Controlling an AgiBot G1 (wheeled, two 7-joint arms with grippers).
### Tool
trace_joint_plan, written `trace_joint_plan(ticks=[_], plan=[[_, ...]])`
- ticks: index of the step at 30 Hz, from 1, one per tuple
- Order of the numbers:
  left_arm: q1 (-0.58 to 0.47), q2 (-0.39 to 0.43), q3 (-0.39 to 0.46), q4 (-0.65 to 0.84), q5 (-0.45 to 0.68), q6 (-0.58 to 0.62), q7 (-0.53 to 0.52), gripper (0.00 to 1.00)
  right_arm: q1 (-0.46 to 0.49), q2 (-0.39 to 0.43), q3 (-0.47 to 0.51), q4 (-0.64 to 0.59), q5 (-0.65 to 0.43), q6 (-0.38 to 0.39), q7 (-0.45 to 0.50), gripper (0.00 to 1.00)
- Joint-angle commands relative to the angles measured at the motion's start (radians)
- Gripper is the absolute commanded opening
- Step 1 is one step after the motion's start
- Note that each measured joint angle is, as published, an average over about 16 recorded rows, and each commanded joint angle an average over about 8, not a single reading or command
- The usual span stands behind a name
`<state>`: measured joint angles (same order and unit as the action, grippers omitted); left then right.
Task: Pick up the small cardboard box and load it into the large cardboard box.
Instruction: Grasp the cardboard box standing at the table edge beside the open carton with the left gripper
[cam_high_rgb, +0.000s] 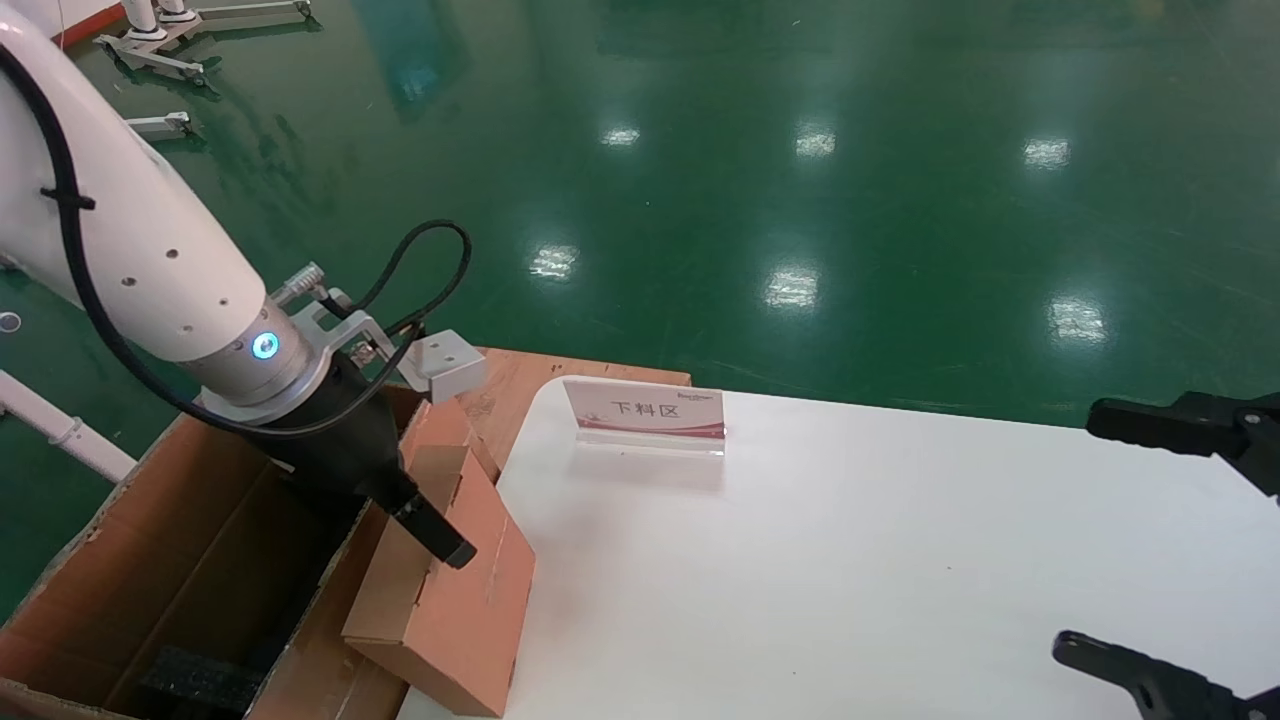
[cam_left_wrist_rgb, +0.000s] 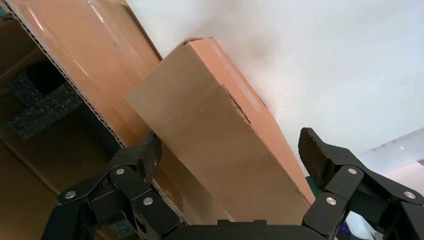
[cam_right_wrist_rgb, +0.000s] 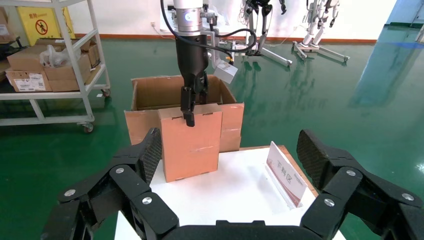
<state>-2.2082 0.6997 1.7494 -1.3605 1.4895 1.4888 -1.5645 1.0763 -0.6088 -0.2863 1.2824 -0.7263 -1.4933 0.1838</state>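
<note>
The small cardboard box (cam_high_rgb: 455, 600) stands tilted on the white table's left edge, against the large cardboard box (cam_high_rgb: 170, 560). My left gripper (cam_high_rgb: 440, 535) is open and straddles the small box's top edge. One finger lies on its front face and the other is hidden behind it. In the left wrist view the small box (cam_left_wrist_rgb: 215, 130) fills the space between the fingers (cam_left_wrist_rgb: 314, 150), with a gap at one side. The right wrist view shows the left gripper (cam_right_wrist_rgb: 189, 112) over the small box (cam_right_wrist_rgb: 192, 145), with the large box (cam_right_wrist_rgb: 150, 92) behind. My right gripper (cam_high_rgb: 1078, 530) is open and empty at the table's right.
Black foam blocks (cam_high_rgb: 195, 680) lie in the large box. A sign stand (cam_high_rgb: 648, 412) sits at the back of the white table (cam_high_rgb: 850, 560). A wooden board (cam_high_rgb: 520, 385) lies behind the boxes. A shelf trolley (cam_right_wrist_rgb: 50, 60) with cartons stands on the green floor.
</note>
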Motion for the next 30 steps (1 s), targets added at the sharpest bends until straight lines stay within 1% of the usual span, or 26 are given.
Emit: trace_joint_plan(ticks=[1,7,15,22,23,26,30], plan=[[0.000,-0.003,0.002,0.000,-0.003,0.003,0.001,1.00,0.000,0.000,0.000,0.000,0.000,0.000,0.000,1.00],[0.002,-0.008,0.012,0.000,-0.012,0.007,-0.002,1.00,0.000,0.000,-0.001,0.000,0.000,0.000,0.000,1.00],[0.024,-0.042,0.007,0.000,-0.063,-0.026,0.030,1.00,0.000,0.000,-0.001,0.000,0.001,0.001,-0.001,1.00],[0.029,-0.049,0.006,0.000,-0.071,-0.033,0.037,1.00,0.000,0.001,-0.001,0.000,0.001,0.001,-0.001,1.00],[0.029,-0.049,0.006,0.000,-0.070,-0.033,0.036,0.93,0.000,0.001,-0.001,0.000,0.001,0.001,-0.001,1.00],[0.028,-0.047,0.006,0.000,-0.069,-0.032,0.034,0.56,0.000,0.001,-0.001,0.000,0.001,0.001,-0.001,0.99],[0.027,-0.045,0.006,0.000,-0.066,-0.030,0.032,0.06,0.000,0.001,-0.001,0.000,0.001,0.001,-0.001,0.49]])
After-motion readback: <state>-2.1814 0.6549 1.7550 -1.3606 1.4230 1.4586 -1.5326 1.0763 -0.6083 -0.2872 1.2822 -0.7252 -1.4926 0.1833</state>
